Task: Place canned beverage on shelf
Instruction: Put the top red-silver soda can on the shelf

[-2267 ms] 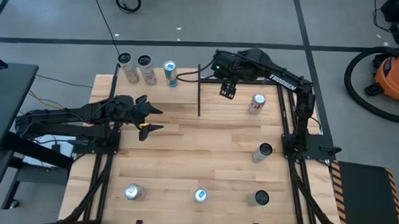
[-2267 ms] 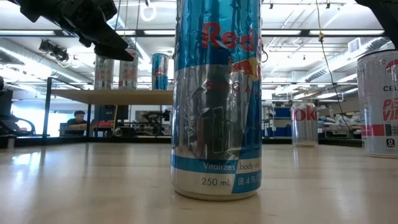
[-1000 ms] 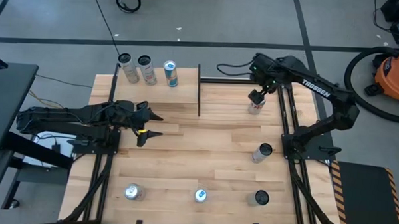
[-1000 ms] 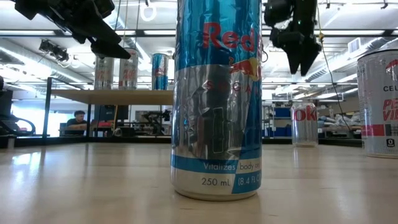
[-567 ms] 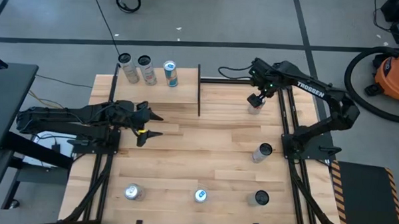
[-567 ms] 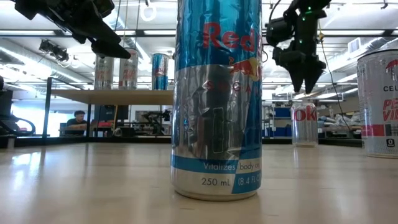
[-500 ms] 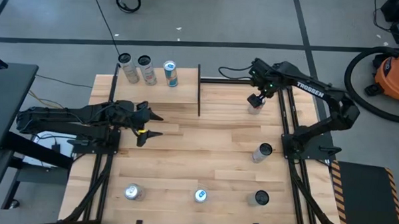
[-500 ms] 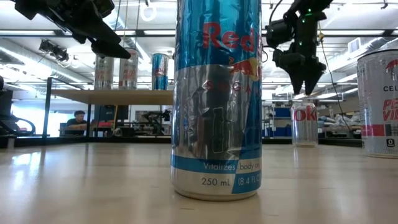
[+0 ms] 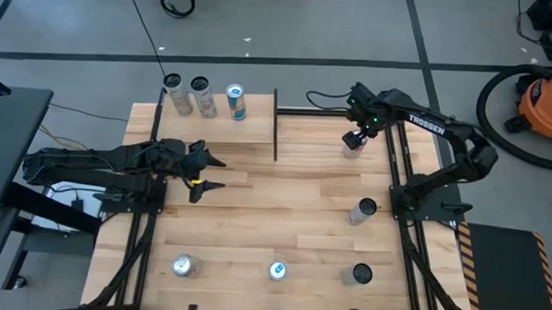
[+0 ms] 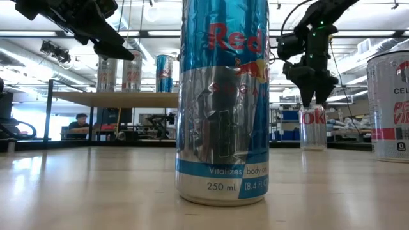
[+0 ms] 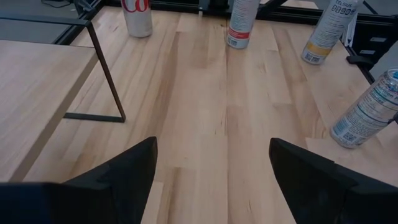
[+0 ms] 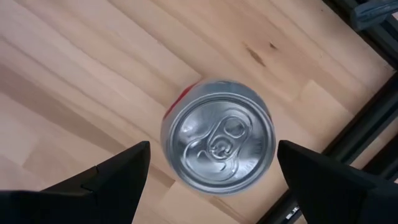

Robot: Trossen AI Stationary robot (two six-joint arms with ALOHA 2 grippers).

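Target can: silver with red lettering, upright on the table near the far right edge; seen from straight above in the right wrist view, pull-tab lid up.
Right gripper: directly over the can, pointing down, fingers spread wide to either side of the lid, not touching it; in the low view tips just above the can's top.
Shelf: pale panel on thin black rods at the far left part of the table; raised above the tabletop in the low view.
On the shelf: two silver cans side by side and a blue can just to their right, all upright.
Left gripper: hangs above the table just in front of the shelf, fingers apart, nothing between them.
Other cans: one at the right edge mid-table; three in a row along the near edge; the middle one, blue and silver, fills the low view.
Table: planked light wood.
Room: a person seated far behind, under the shelf line.
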